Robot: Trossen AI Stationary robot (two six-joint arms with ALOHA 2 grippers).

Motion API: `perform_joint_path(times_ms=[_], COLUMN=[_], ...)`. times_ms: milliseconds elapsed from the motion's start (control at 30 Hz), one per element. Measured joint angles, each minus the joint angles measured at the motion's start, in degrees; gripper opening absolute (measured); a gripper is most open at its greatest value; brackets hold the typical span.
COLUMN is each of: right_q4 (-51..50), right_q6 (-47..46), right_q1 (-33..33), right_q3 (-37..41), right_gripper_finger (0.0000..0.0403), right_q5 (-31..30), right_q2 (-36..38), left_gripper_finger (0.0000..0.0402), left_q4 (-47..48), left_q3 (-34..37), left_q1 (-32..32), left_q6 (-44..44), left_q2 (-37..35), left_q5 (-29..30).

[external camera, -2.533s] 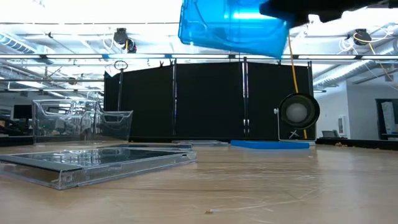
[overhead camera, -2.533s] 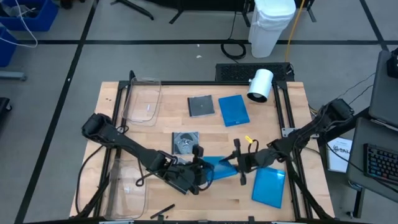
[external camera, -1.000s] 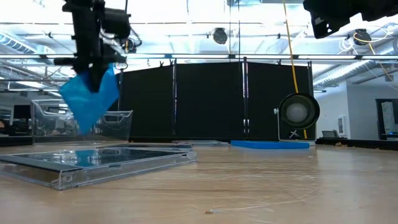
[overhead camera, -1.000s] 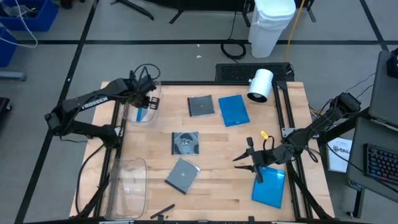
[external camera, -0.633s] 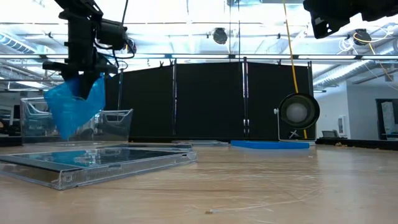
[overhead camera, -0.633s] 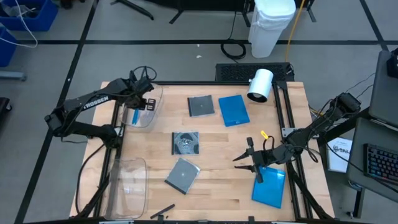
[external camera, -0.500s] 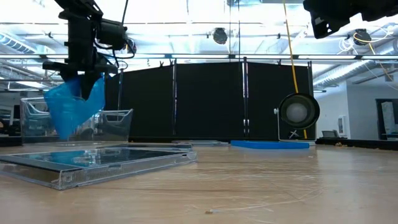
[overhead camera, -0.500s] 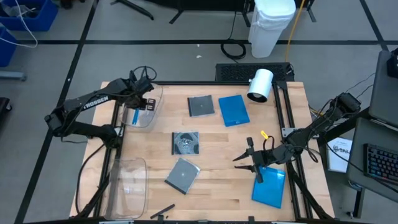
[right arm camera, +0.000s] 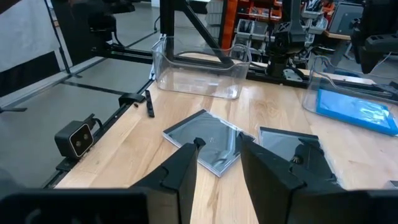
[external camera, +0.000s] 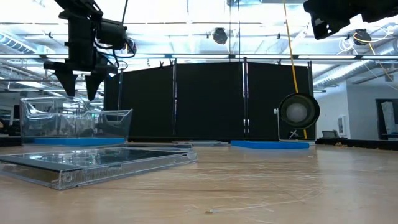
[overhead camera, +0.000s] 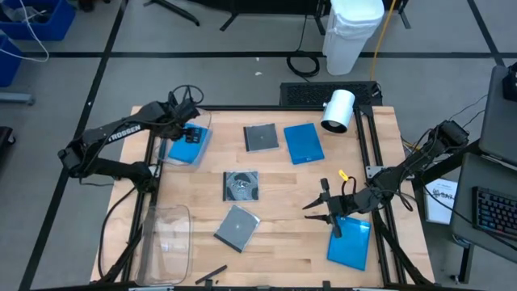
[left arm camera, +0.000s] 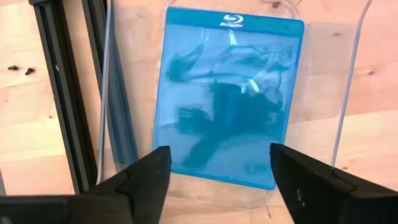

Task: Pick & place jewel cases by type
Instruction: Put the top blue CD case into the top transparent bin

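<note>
A blue jewel case point(left arm camera: 227, 96) lies flat on the floor of the clear bin point(overhead camera: 199, 121) at the table's far left. My left gripper point(left arm camera: 221, 177) hangs open straight above it point(external camera: 78, 84), touching nothing. My right gripper point(overhead camera: 317, 208) stands open over the table at the near right, beside another blue case point(overhead camera: 349, 241) that lies flat. A third blue case point(overhead camera: 304, 143) and a grey case point(overhead camera: 261, 137) lie at the far middle. A case showing a disc point(overhead camera: 241, 185) and a grey case point(overhead camera: 237, 227) lie in the middle.
A second clear bin point(overhead camera: 166, 242) stands at the near left. A white cylinder-shaped lamp point(overhead camera: 338, 111) sits at the far right of the table. Black frame rails point(overhead camera: 363, 137) run along the table's sides. Bare wood lies between the cases.
My left gripper has opened over the far-left bin and let go of the blue case. The case hung tilted below the fingers and has fallen flat onto the bin's floor.
</note>
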State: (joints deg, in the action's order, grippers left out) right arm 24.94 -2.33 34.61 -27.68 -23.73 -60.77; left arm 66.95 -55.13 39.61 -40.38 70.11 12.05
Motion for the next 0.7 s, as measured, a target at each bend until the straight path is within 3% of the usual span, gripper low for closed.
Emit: perform_joint_path(times_ms=[167,267,500,600,700], right_q4=[0.0,-0.1,-3.4,-7.5,-14.0], right_q6=[0.0,0.0,-1.1,-4.2,-5.1], right_q1=[0.0,0.0,0.0,-0.2,-2.2], right_q3=[0.0,0.0,0.0,0.0,0.0], right_gripper_finger=[0.0116,0.0116,0.0116,0.0116,0.0116], right_q5=[0.0,0.0,-0.2,-5.2,-14.9], right_q2=[0.0,0.0,0.2,1.6,3.4], left_gripper_finger=[0.0302,0.0307,0.0308,0.0308,0.0308], left_q4=[-0.6,-4.7,-34.7,-47.9,-54.1], left_q3=[-3.0,-5.3,-4.3,-2.4,-1.7], left_q1=[-0.5,-3.8,-21.2,-28.8,-34.5], left_q6=[0.6,4.5,16.4,19.9,22.8], left_q2=[0.0,-0.3,-5.0,-5.0,-2.6], left_q5=[-2.4,-3.9,-1.3,-0.1,-0.6])
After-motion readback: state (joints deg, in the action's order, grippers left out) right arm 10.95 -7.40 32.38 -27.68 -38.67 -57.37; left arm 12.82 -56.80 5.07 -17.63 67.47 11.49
